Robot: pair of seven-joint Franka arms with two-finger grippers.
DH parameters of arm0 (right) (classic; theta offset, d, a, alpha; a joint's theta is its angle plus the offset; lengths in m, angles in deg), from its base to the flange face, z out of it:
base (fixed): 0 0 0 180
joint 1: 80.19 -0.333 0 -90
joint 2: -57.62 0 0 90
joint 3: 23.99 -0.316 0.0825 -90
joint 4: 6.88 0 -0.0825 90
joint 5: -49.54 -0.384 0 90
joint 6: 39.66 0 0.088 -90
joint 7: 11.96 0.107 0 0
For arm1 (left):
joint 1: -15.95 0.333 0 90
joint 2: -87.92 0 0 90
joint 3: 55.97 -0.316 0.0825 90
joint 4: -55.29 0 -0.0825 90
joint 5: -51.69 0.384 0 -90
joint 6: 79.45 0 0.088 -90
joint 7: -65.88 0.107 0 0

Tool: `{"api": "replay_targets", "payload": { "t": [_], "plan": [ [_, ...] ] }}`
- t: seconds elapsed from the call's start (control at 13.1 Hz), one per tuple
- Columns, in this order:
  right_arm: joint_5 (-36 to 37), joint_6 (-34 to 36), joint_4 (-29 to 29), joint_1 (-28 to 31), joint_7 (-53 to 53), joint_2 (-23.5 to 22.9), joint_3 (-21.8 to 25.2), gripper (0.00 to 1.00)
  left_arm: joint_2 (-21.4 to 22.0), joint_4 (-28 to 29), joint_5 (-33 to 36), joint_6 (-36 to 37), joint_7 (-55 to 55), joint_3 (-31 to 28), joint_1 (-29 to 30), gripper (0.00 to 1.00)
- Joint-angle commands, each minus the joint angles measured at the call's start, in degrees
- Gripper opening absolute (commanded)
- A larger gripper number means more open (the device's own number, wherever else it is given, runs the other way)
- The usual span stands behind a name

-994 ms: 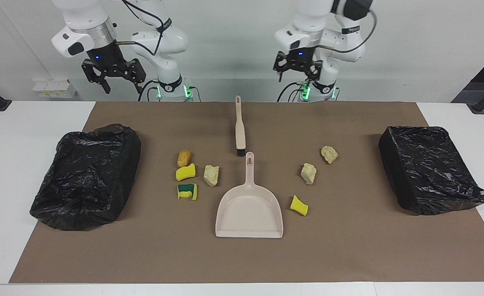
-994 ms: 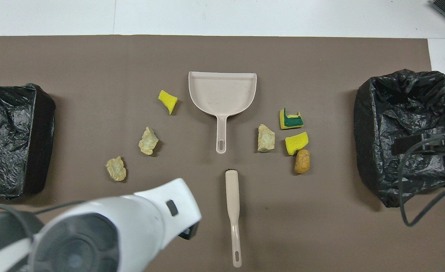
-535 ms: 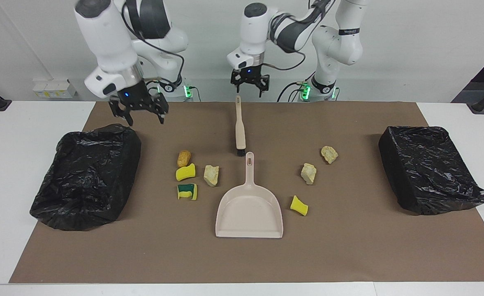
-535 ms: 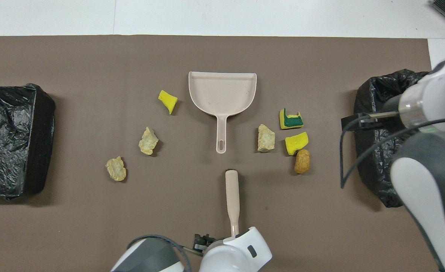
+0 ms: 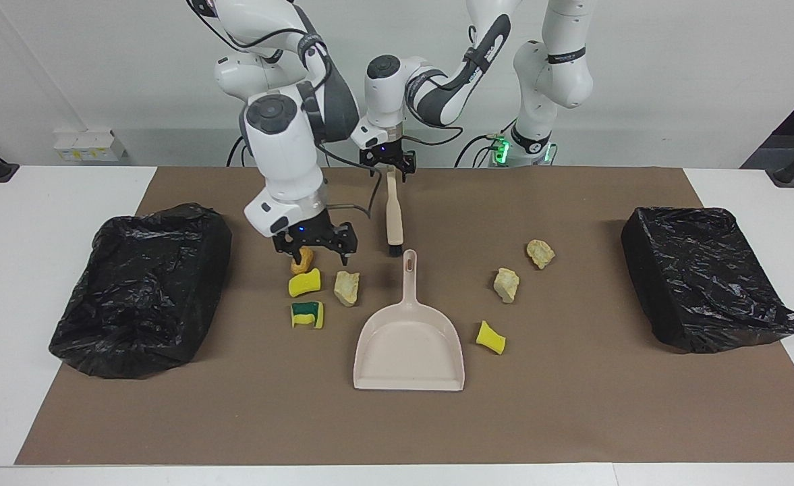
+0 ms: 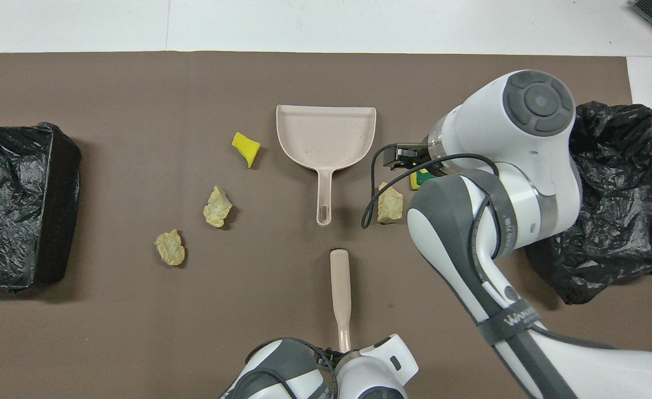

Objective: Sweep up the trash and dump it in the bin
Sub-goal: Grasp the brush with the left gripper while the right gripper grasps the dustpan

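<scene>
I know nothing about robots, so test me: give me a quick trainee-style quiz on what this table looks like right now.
1. True or false: a sponge lies in the dustpan.
2. Which thing is the left gripper at? A: the dustpan. B: the brush. C: a sponge.
3. Count: how many black-lined bins stand on the mat?

Key: 1 false, nothing lies in the dustpan. 2 B, it is at the end of the brush's handle. 3 two, one toward each arm's end of the table.
</scene>
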Motion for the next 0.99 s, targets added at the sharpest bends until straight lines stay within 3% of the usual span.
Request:
{"api": "replay_targets", "payload": {
  "t": [0.0, 0.08, 0.15, 0.23, 0.46, 0.92],
  "plan": [
    [-1.8, 0.3, 2.1, -1.4, 1.6, -1.4, 0.2, 1.00, 1.0, 0.7, 0.1, 0.2, -1.7, -1.2, -1.3, 0.45],
    [-1.6, 0.2, 2.1, -2.3, 1.7, -2.1, -0.2, 1.00, 1.0, 0.5, 0.1, 0.4, -2.6, -1.4, -0.8, 0.21],
    [-1.4, 0.1, 2.9, -3.3, 2.8, -3.1, -0.8, 1.00, 1.2, 0.1, 0.4, 1.3, -2.6, -1.5, -0.4, 0.04],
    [-1.4, 0.1, 5.5, -4.1, 6.8, -5.2, -0.9, 1.00, 1.5, -0.1, 0.6, 2.9, -2.7, -1.7, -0.2, 0.00],
    [-1.2, -0.7, 9.9, -6.8, 12.0, -9.6, -1.4, 1.00, 4.7, -0.5, 3.5, 7.1, -2.7, -1.8, 1.6, 0.00],
    [-0.8, -4.9, 9.2, -8.3, 10.7, -12.6, -1.5, 1.00, 13.3, 1.0, 12.2, 30.1, -2.5, -1.9, 9.2, 0.00]
  ]
}}
